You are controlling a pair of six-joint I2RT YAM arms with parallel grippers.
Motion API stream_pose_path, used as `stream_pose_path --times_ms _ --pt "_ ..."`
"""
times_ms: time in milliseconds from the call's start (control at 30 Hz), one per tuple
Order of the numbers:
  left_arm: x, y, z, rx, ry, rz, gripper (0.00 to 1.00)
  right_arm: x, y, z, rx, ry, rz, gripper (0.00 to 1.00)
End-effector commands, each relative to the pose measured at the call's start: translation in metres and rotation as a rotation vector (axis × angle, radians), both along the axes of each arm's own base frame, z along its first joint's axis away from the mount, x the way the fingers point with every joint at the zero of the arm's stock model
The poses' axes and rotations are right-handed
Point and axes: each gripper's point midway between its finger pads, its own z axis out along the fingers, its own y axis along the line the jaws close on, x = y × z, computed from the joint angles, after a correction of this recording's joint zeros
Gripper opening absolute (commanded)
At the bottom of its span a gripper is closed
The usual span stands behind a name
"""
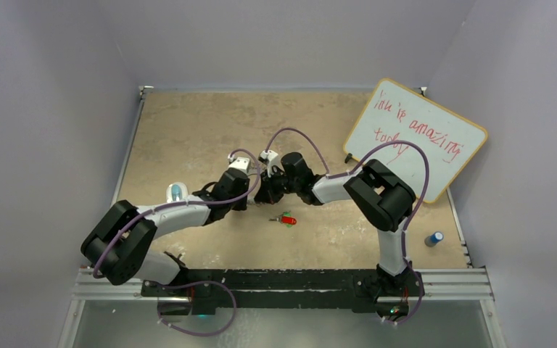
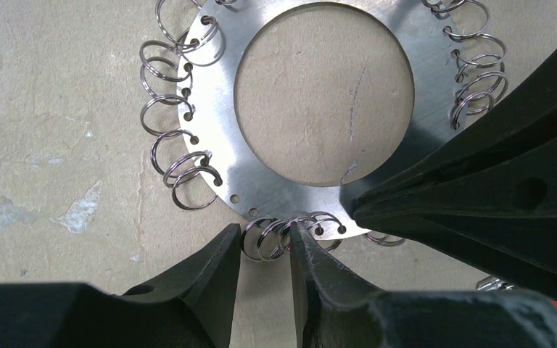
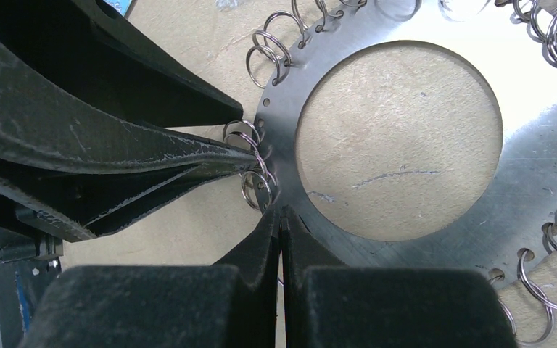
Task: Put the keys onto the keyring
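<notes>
The keyring (image 2: 214, 109) is seen flat on the table (image 1: 188, 130), under both wrists where the two arms meet mid-table. The left gripper (image 2: 265, 230) is closed narrow, with a small bunch of loops (image 2: 268, 238) on the ring's rim caught between its fingertips and touched on both sides. The right gripper (image 3: 283, 217) is shut tight, fingers pressed together, tips clamped on the flat rim of the keyring just beside those same loops. In the left wrist view the right gripper is seen coming in from the right, its tips on the plate edge next to the left gripper's far finger. In the right wrist view the left gripper is seen coming in from the left, tips at the loops just above the right gripper's own tips. The ring's open centre is seen ahead of both grippers, with bare table showing through. The keys (image 1: 288, 220), one red-headed and one green-headed, are lying on the table behind the grippers, on the arm-base side, near but apart from the keyring and held by neither gripper. A whiteboard (image 1: 415, 138) with red writing is propped well off to the right of the right gripper.
</notes>
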Motion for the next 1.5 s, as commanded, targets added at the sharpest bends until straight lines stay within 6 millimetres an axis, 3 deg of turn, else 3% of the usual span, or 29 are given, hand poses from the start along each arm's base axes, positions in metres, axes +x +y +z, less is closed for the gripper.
stream_pose_path --times_ms 0,533,767,900,967,1133,1267,1333,1467 --pt "-0.002 -0.026 0.007 -0.118 -0.012 -0.076 0.30 -0.009 -0.006 -0.021 -0.061 0.045 0.021 0.00" --pt "-0.006 -0.048 0.018 -0.223 -0.009 -0.148 0.29 -0.010 -0.006 -0.023 -0.066 0.051 0.023 0.00" --pt "-0.005 -0.041 0.019 -0.204 -0.021 -0.122 0.29 -0.008 -0.008 -0.018 -0.074 0.038 0.013 0.00" --pt "0.000 -0.028 0.026 -0.174 -0.057 -0.057 0.26 -0.003 -0.009 -0.011 -0.082 0.001 0.003 0.00" --pt "0.002 -0.020 0.029 -0.155 -0.069 -0.019 0.24 0.002 -0.011 -0.006 -0.092 -0.035 -0.011 0.04" --pt "0.001 -0.012 0.026 -0.141 -0.067 0.028 0.22 0.004 -0.018 0.012 -0.085 -0.108 -0.022 0.31" --pt "0.001 -0.011 0.018 -0.136 -0.044 0.047 0.19 -0.001 -0.017 0.028 -0.065 -0.161 0.003 0.42" --pt "0.001 -0.010 0.017 -0.141 -0.044 0.057 0.18 -0.006 -0.014 0.032 -0.068 -0.183 0.023 0.42" --pt "0.002 -0.011 0.020 -0.160 -0.048 0.058 0.17 -0.016 -0.001 0.031 -0.084 -0.194 0.074 0.28"
